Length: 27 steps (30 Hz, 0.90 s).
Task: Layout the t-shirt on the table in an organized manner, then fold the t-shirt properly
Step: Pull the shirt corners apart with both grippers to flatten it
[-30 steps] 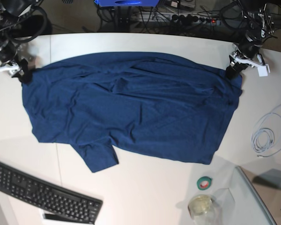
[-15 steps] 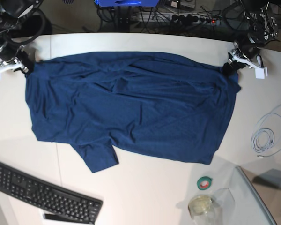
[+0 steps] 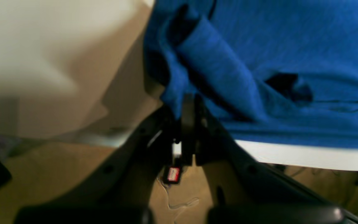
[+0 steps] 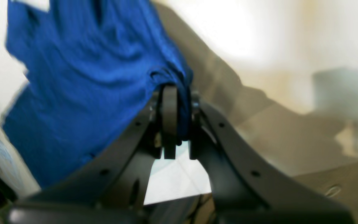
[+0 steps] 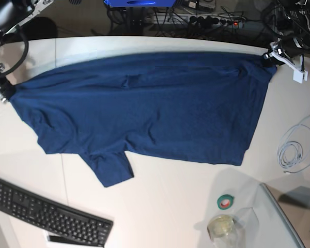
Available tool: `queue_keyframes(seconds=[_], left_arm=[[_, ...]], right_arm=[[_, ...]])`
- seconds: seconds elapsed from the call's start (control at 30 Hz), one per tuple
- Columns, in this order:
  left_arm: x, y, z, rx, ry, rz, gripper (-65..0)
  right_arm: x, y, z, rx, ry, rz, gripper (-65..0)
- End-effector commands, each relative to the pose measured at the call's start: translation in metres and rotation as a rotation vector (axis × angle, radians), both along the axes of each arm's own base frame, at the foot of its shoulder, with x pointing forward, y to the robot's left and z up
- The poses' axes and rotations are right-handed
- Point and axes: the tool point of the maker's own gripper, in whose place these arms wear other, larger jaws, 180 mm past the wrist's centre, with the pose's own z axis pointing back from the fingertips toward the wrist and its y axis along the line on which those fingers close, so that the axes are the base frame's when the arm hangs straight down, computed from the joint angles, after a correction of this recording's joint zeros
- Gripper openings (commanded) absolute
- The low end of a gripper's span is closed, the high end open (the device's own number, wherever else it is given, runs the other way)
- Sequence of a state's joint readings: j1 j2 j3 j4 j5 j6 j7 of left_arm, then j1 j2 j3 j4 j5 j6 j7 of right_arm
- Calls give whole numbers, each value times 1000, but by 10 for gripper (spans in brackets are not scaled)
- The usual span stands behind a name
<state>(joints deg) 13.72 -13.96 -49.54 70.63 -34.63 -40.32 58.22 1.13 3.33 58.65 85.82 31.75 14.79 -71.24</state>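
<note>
- T-shirt (image 5: 144,111) lies spread across the upper half of the table (image 5: 160,212), pulled taut between two held corners; one sleeve pokes out at about 7 o'clock of the cloth.
- Left gripper (image 5: 273,53) sits at the shirt's 2 o'clock corner, jaws pinched tight on a bunched fold of hem, as the left wrist view shows (image 3: 187,102).
- Right gripper (image 5: 1,93) is at the 9 o'clock corner, jaws closed on a wad of fabric (image 4: 176,109).
- To do this step well, I judge: keep even tension on both corners, lower them together so the top edge lands straight, and release only once the cloth rests flat.
- Keyboard (image 5: 46,212) at 7 o'clock, tape roll (image 5: 226,201) and white cable (image 5: 294,150) at 4 o'clock, all clear of the cloth.
- No readable writing; a small red tag in the left wrist view is too blurred.
</note>
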Motion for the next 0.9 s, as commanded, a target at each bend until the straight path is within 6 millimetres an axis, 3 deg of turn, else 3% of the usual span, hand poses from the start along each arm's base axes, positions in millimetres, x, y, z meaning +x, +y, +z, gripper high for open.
queue_keyframes(seconds=[0.0, 0.2, 0.47, 0.67, 0.77, 0.87], left_arm=[[6, 13, 11, 37, -23, 2, -650], [4, 12, 16, 51, -3, -25, -650], [-5, 13, 27, 95, 7, -61, -650], [-16, 36, 35, 113, 24, 21, -650], [-22, 38, 34, 115, 37, 27, -650], [-30, 27, 26, 91, 53, 29, -650]], right_arm=[[12, -13, 15, -24, -45, -39, -644], [20, -15, 18, 22, -37, -86, -644], [5, -12, 13, 37, 15, -67, -644], [8, -18, 15, 74, 27, -155, -644], [-3, -19, 8, 68, 45, -173, -647], [-13, -10, -3, 57, 55, -143, -647]])
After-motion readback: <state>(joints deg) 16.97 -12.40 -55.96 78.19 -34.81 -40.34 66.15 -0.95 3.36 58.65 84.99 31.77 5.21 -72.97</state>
